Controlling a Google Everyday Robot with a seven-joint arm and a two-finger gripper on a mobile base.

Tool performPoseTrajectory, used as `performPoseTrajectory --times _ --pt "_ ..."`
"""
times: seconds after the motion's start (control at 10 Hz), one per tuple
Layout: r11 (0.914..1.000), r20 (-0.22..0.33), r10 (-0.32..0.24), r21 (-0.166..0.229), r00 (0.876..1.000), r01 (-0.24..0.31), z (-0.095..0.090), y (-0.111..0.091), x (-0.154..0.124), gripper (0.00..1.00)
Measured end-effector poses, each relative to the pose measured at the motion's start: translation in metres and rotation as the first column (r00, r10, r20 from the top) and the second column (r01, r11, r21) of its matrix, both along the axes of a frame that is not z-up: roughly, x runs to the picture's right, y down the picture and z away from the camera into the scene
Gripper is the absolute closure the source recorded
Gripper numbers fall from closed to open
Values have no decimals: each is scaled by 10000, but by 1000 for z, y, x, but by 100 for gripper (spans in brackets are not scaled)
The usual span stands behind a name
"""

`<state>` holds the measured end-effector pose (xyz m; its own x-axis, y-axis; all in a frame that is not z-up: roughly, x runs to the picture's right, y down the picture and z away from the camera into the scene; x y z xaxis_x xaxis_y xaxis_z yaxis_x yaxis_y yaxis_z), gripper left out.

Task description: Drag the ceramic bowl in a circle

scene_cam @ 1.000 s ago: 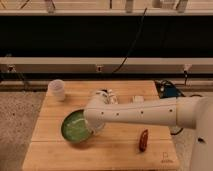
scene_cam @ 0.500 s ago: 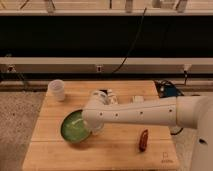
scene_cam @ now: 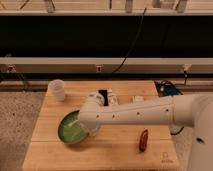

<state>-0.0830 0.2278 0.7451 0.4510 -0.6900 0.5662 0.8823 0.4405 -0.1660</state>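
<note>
- The wide, shallow green ceramic bowl [scene_cam: 71,129] is tilted just above the front-left part of the light wooden surface [scene_cam: 115,155], a little closer to the middle than to the left edge.
- Your hand [scene_cam: 91,129] is right at the bowl's right rim, tucked under the bulky white arm [scene_cam: 145,114] that reaches in from the right side. The arm covers it, so I honestly can't tell whether it's clenched on the rim, just resting inside, or loose.
- The relation that matters: the bowl lies to the left of the hand and slightly toward the front edge. So the contact point is on the bowl's right side, and any circle you trace gets led from that rim, not from the centre.
- My guess is you've got more room sweeping toward the middle and back than going further left, since the surface edge is near on that side.
- Watch the small white cup [scene_cam: 57,89] at the back-left corner; it's apart from the bowl, but a wide arc could reach it.
- The dark red oblong thing [scene_cam: 144,139] at front right lies well clear.
</note>
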Motion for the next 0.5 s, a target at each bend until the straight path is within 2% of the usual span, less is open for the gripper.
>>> performPoseTrajectory --times 0.3,0.5 --pt "9999 -4 85 99 10000 -85 -3 0 11 100" --pt "9999 50 101 136 9999 -102 -3 -3 5 100"
